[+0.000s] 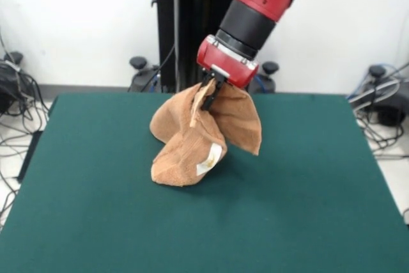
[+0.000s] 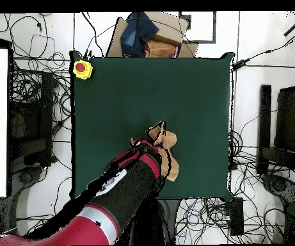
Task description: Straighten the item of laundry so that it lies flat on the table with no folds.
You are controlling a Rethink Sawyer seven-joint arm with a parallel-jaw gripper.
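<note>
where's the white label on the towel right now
In the front view the white label sits low on the hanging towel, just above the table, below the claw.

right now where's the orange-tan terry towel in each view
Front view: the orange-tan terry towel hangs bunched from the gripper just above picture centre, its lower end on the dark green felt table.
Overhead view: below centre, beside the arm's tip, near the table's bottom edge.
Shared landmark: the red and black arm.
</note>
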